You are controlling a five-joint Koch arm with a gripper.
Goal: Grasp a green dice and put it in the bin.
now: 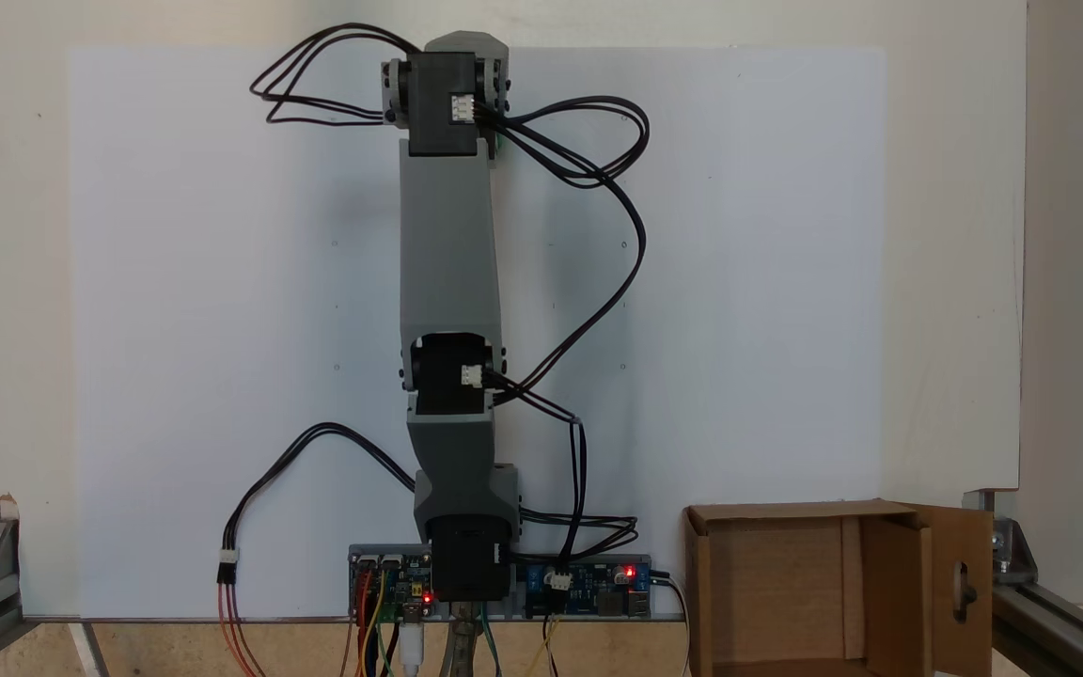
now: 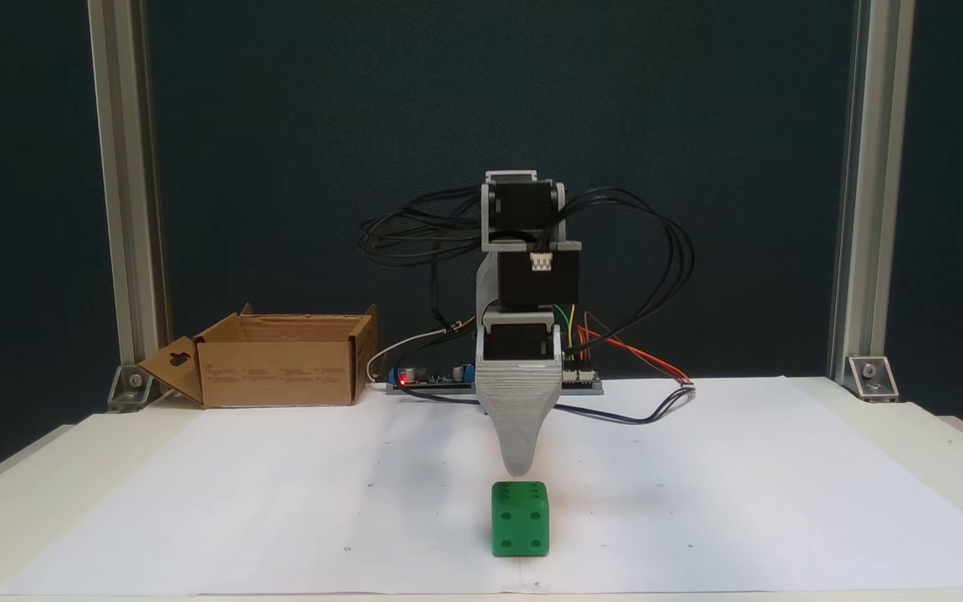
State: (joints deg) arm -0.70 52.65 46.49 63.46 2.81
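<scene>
Green dice: bright cube, rounded edges, sunken pips.

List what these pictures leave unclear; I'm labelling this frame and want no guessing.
- Gripper state: in a fixed view one grey tapered tip shows above the small bright green dice; the other jaw may lie behind it.
- The dice from above: the grey arm covers that spot.
- Brown corrugated cardboard bin: the frame's bottom edge cuts off its floor; from the front its wall hides the inside.
</scene>
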